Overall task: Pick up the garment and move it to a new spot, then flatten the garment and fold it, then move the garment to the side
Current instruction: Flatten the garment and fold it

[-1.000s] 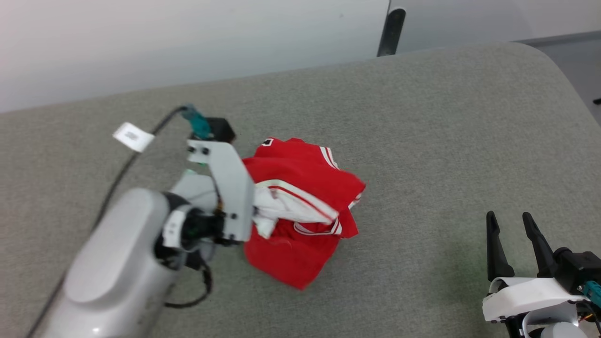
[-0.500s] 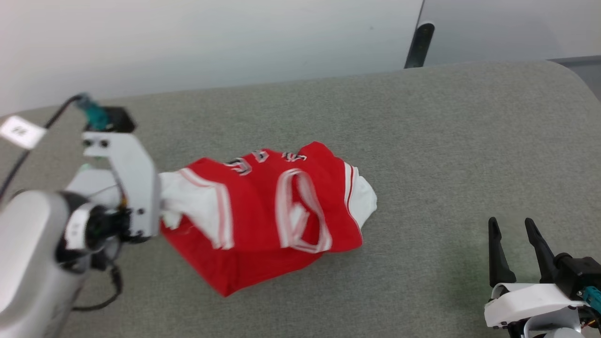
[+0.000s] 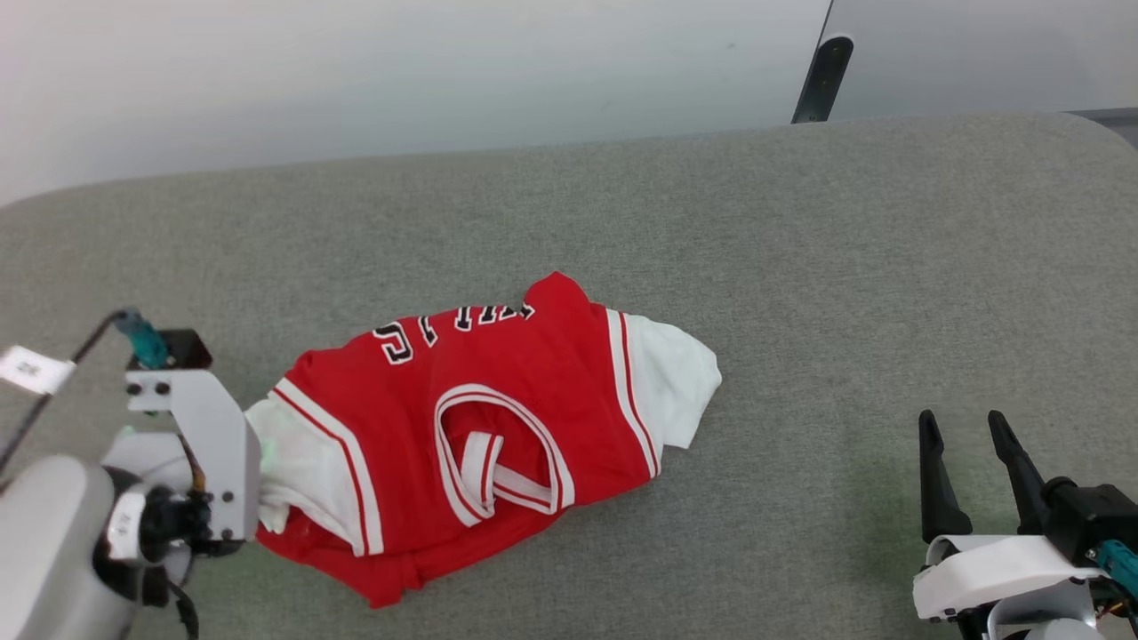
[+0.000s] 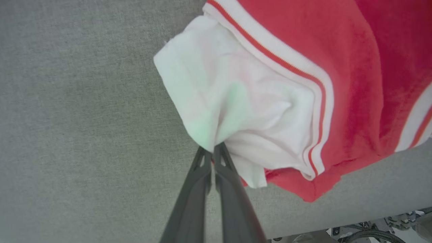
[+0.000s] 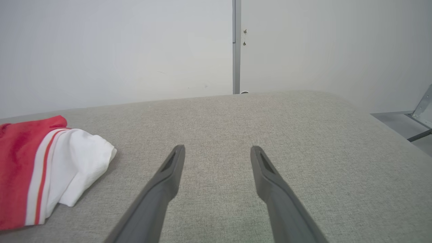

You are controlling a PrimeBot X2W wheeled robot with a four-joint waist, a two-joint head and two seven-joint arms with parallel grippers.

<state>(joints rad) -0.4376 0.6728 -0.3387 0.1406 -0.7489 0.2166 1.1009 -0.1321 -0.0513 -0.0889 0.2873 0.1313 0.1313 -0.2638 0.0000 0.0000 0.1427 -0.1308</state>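
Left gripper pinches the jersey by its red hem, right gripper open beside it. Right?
No. The left wrist view shows the left gripper pinching the garment by its white sleeve, not the red hem. The right gripper is open beside it.

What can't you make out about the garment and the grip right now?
- Head view: a pale bracket hides where the left gripper pinches the garment.
- Head view: creases break up the lettering; not readable whole.
- Right wrist view: the left edge cuts off most of the garment.
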